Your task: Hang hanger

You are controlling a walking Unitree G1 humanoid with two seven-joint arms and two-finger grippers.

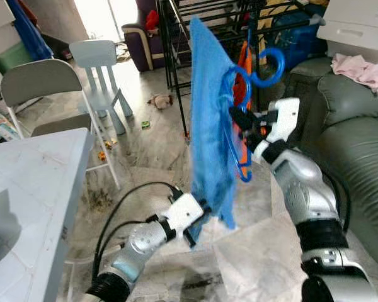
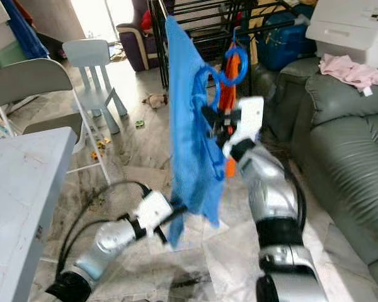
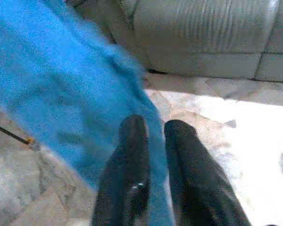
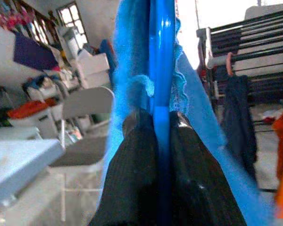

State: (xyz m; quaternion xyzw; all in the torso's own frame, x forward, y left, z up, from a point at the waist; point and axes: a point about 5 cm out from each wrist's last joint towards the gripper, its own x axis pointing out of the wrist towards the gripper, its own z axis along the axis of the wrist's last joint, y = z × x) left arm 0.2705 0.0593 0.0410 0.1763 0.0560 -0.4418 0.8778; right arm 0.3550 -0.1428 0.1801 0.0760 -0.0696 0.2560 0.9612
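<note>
A hanger [image 1: 239, 113] bearing a cloth [image 1: 209, 119] is held up before a drying rack [image 1: 201, 25] by the right gripper [image 1: 238, 116]. The cloth's lower edge is pinched by the left gripper [image 1: 201, 217]. A table [image 1: 31, 182] stands to the left, a sofa [image 1: 353, 132] to the right, and chairs [image 1: 44, 85] behind the table.

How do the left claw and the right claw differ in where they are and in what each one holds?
The right claw is raised high before the drying rack; the left claw is lower, at about the height of the table top. The right claw is shut on the blue hanger, while the left claw pinches the lower edge of the blue cloth that hangs from that hanger. Both are shut and work on the same hanging load.
</note>
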